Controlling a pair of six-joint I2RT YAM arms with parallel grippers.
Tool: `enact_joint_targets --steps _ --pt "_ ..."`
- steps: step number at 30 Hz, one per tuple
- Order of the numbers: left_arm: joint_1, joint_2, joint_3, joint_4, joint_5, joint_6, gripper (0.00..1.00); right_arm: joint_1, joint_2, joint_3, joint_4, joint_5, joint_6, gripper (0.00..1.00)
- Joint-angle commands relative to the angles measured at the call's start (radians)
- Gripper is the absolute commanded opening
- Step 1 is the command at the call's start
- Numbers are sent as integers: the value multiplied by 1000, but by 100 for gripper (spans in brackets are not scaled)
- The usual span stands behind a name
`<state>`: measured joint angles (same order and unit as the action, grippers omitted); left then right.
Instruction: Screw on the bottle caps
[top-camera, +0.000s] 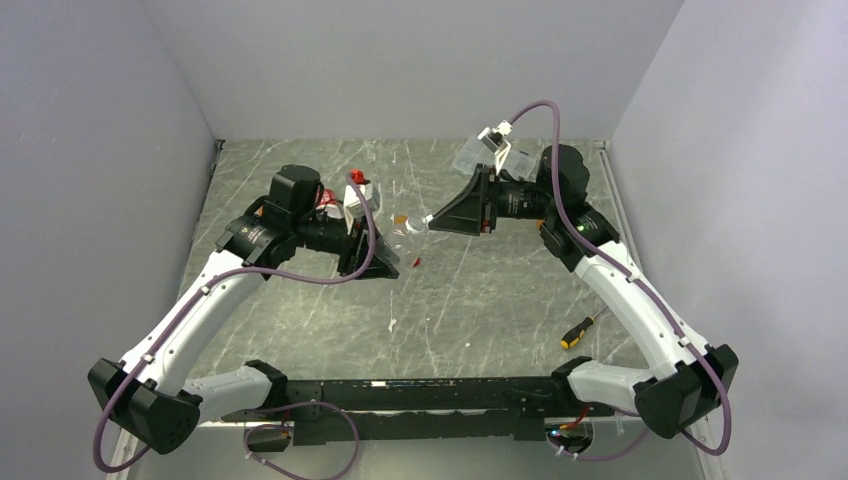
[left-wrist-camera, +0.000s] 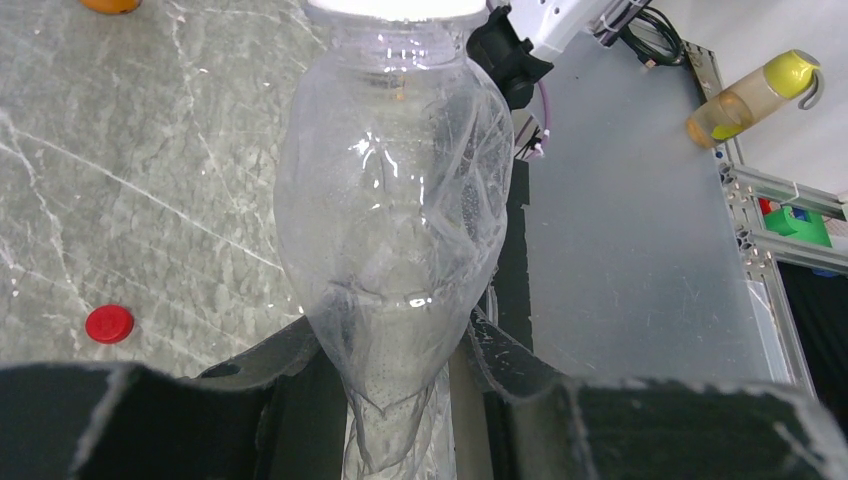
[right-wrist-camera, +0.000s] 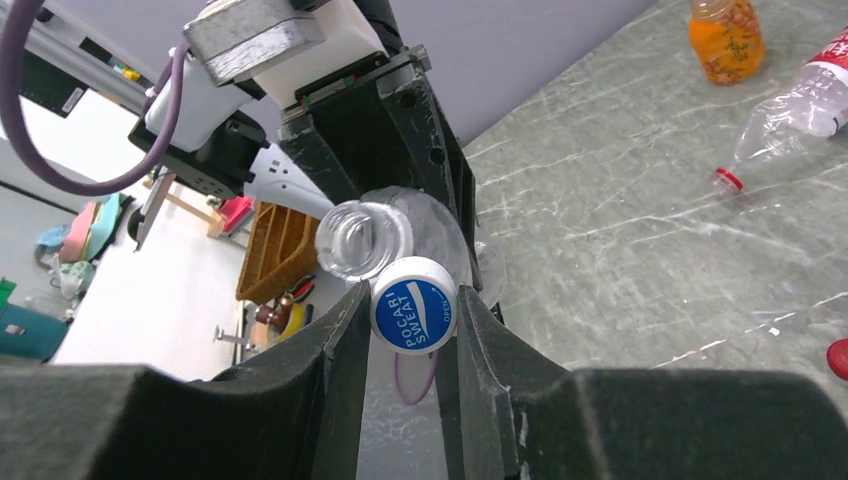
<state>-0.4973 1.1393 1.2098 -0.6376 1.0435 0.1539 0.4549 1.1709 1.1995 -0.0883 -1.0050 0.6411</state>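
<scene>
My left gripper (left-wrist-camera: 395, 350) is shut on the base of a clear, crumpled bottle (left-wrist-camera: 390, 200) and holds it above the table, neck pointing at the right gripper. My right gripper (right-wrist-camera: 412, 315) is shut on a white cap with a blue logo (right-wrist-camera: 413, 305). The cap sits just beside the bottle's open mouth (right-wrist-camera: 352, 238), off its centre. In the top view the two grippers meet over mid-table, left (top-camera: 378, 255) and right (top-camera: 430, 222), with the bottle (top-camera: 408, 229) between them. A red cap (left-wrist-camera: 109, 324) lies loose on the table.
An orange bottle (right-wrist-camera: 725, 40) stands at the back. A clear bottle with a red label (right-wrist-camera: 800, 105) lies beside it. A yellow-and-black screwdriver (top-camera: 577, 333) lies near the right arm's base. A clear box (top-camera: 472, 152) sits at the back right.
</scene>
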Motion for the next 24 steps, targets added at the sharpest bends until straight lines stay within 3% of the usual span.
enact_joint_targets --steps 1,7,12,20,24 --pt "-22 -14 -2 49 48 21 11 12 7 33 82 -11 28 10" --pt "-32 -2 2 38 30 33 7 14 -9 19 150 4 68 10" --pt "-32 -42 -17 84 -40 9 1 12 -25 19 92 55 35 8" --pt "-32 -21 -16 70 -22 12 0 16 -30 19 153 13 71 9" --pt "-32 -18 -10 75 -23 15 0 60 -10 55 67 9 -3 9"
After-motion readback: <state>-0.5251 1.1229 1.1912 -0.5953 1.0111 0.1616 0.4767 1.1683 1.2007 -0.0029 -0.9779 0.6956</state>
